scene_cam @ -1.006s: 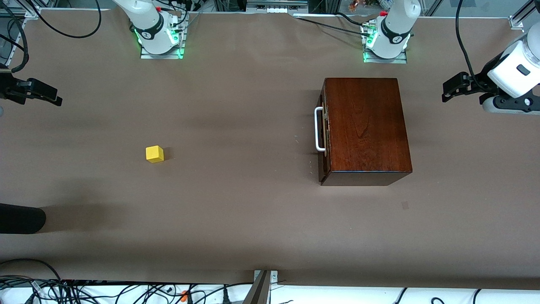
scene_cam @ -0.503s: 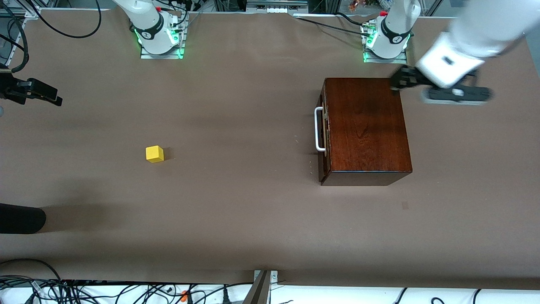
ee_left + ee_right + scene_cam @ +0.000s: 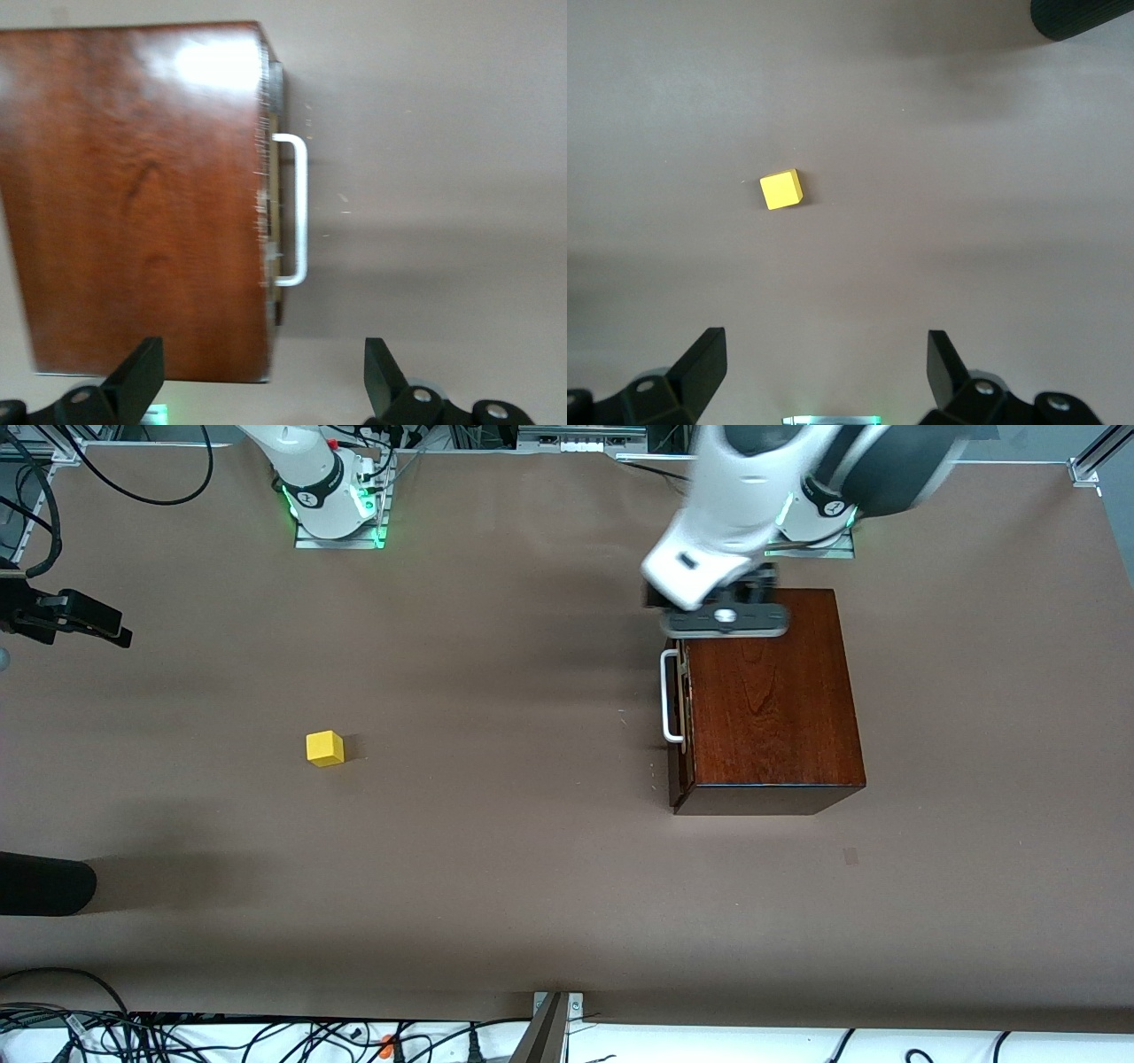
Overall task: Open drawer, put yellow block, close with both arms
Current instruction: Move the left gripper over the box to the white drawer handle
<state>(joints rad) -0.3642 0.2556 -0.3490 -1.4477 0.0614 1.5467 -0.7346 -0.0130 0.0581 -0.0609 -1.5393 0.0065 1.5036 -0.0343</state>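
Note:
The dark mahogany box (image 3: 771, 700) stands near the left arm's base. Its drawer (image 3: 679, 708) is shut, and the white bar handle (image 3: 670, 695) faces the right arm's end of the table. My left gripper (image 3: 718, 607) hangs over the box's corner farthest from the front camera, on the handle side. In the left wrist view it (image 3: 261, 390) is open and empty, above the box (image 3: 142, 195) and handle (image 3: 297, 208). The yellow block (image 3: 325, 747) lies alone on the table. My right gripper (image 3: 111, 631) waits at the right arm's end. It is open (image 3: 824, 381), with the block (image 3: 781, 189) below it.
A black rounded object (image 3: 44, 884) juts in at the right arm's end, nearer the front camera than the block; it also shows in the right wrist view (image 3: 1085, 18). Cables run along the table's edges. Brown table (image 3: 496, 691) lies between block and box.
My left arm has swung from the left arm's end of the table across the box top to its handle-side corner. The right arm, block and box have not moved.

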